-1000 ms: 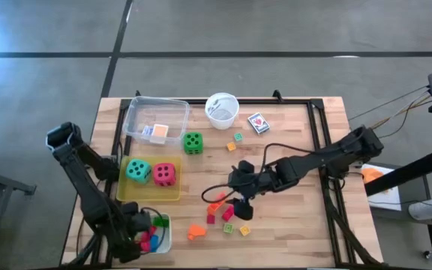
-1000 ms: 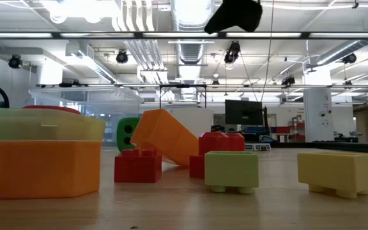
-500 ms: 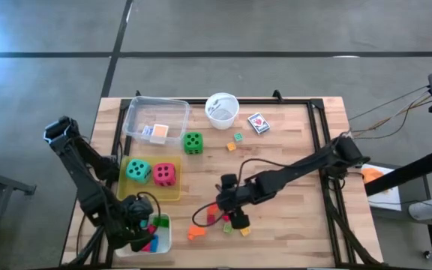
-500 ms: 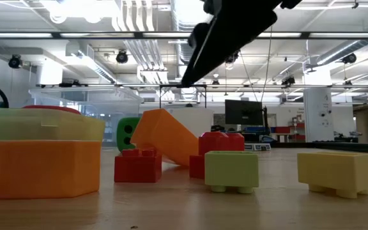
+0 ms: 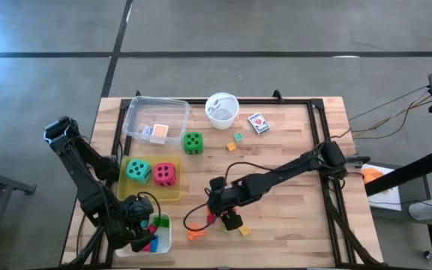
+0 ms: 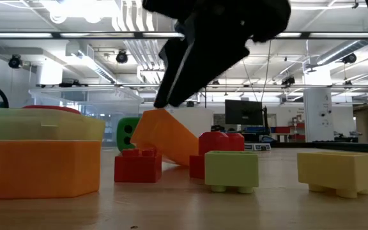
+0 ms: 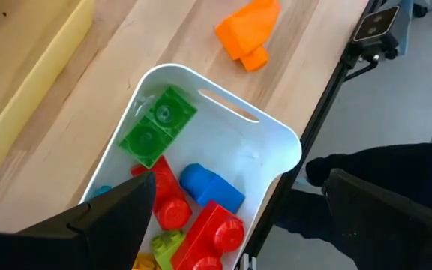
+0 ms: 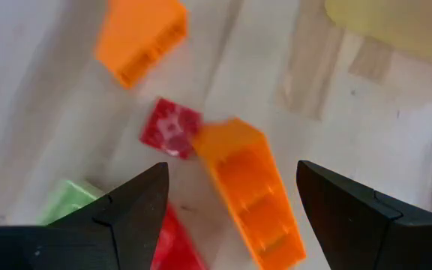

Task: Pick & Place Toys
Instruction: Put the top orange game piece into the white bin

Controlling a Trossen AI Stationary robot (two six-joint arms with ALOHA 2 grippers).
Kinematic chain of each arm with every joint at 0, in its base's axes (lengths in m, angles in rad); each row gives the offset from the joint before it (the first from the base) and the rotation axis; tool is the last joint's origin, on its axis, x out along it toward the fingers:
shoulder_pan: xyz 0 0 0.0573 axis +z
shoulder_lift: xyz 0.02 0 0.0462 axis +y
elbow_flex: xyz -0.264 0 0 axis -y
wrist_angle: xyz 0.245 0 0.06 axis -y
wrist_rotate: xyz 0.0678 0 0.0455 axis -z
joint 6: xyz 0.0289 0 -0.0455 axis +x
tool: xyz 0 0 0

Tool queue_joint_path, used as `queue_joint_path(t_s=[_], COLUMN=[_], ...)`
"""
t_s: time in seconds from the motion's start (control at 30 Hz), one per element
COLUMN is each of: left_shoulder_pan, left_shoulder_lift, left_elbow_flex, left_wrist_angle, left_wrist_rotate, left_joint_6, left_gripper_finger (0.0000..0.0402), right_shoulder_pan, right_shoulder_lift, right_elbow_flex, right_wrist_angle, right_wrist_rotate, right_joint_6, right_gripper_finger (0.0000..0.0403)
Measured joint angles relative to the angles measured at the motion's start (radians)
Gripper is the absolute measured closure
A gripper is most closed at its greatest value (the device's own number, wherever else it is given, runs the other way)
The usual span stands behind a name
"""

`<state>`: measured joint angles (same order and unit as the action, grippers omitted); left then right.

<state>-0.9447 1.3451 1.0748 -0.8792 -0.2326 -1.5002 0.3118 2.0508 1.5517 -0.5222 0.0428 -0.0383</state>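
A cluster of small blocks lies on the table near its front edge. It holds a long orange block (image 8: 250,191), a red block (image 8: 172,127), a second orange block (image 8: 141,34) and a light green block (image 8: 70,202). My right gripper (image 5: 217,204) hangs open just above the cluster, with the long orange block between its fingers and untouched. My left gripper (image 7: 238,225) is open and empty over the white tray (image 7: 276,135), which holds green (image 7: 158,126), blue and red blocks. The teal die (image 5: 137,170) and red die (image 5: 165,174) sit in the yellow tray; the green die (image 5: 193,142) stands on the table.
A clear tray (image 5: 156,120) holding a card pack, a white cup (image 5: 222,110) and another card pack (image 5: 258,123) stand along the far edge. Two small blocks (image 5: 235,142) lie mid-table. A yellow block (image 5: 244,231) lies near the front edge. The yellow tray (image 5: 172,193) is left of the cluster.
My right gripper has gone toward the table's left and near edges and down over the cluster of blocks, staying open. The blocks have not moved. My left gripper has shifted slightly toward the far edge over the white tray, then kept still.
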Motion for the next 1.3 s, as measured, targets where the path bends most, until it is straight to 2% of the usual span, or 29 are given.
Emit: queue_joint_path(t_s=[0.23, 0.37, 0.77, 0.87, 1.13, 1.3], left_shoulder_pan=[0.0, 0.0, 0.0, 0.0, 0.0, 0.0], left_shoulder_lift=[0.0, 0.0, -0.001, -0.001, -0.001, -0.001], left_elbow_flex=[0.0, 0.0, 0.0, 0.0, 0.0, 0.0], left_wrist_angle=[0.007, 0.009, 0.022, 0.022, 0.022, 0.023], left_wrist_rotate=[0.0, 0.0, 0.0, 0.0, 0.0, 0.0], left_joint_6=[0.008, 0.008, 0.011, 0.011, 0.007, 0.007], left_gripper_finger=[0.0025, 0.0025, 0.0025, 0.0025, 0.0026, 0.0026], right_shoulder_pan=[-0.042, -0.058, -0.082, -0.097, -0.11, -0.11], right_shoulder_lift=[0.011, 0.027, 0.078, 0.077, 0.079, 0.078], right_elbow_flex=[-0.002, -0.004, -0.008, -0.009, -0.017, -0.019], right_wrist_angle=[-0.021, -0.026, -0.051, -0.049, -0.046, -0.043], right_wrist_rotate=[-0.026, -0.101, -0.096, -0.095, -0.103, -0.104], right_joint_6=[-0.055, -0.081, -0.102, -0.096, -0.107, -0.118], right_gripper_finger=[0.0117, 0.0117, 0.012, 0.0142, 0.0246, 0.0267])
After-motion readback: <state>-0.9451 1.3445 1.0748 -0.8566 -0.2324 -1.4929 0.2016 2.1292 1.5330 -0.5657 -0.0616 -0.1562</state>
